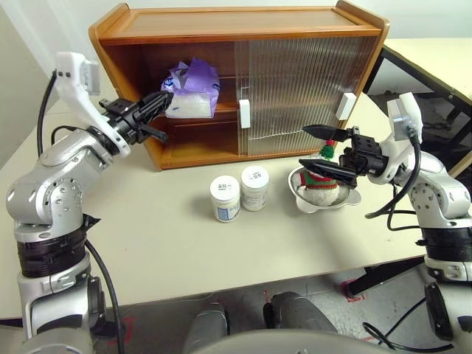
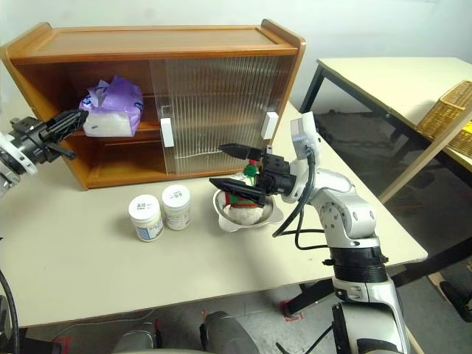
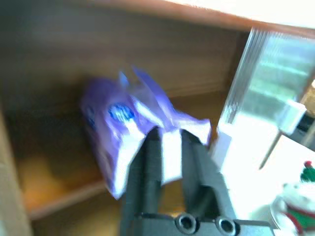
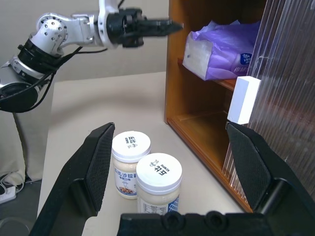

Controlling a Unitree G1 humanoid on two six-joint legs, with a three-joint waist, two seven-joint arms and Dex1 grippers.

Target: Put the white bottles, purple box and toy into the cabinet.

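Observation:
The purple box lies on the upper shelf in the open left half of the cabinet. My left gripper is shut and empty, level, its tips just in front of that box. Two white bottles stand side by side on the table in front of the cabinet. The toy sits in a shiny metal bowl to their right. My right gripper is open, pointing left, its fingers just above the toy and holding nothing.
A ribbed sliding door with white handles covers the cabinet's right half. The lower shelf on the open side is bare. A second table with a wicker basket stands to the right, across a gap.

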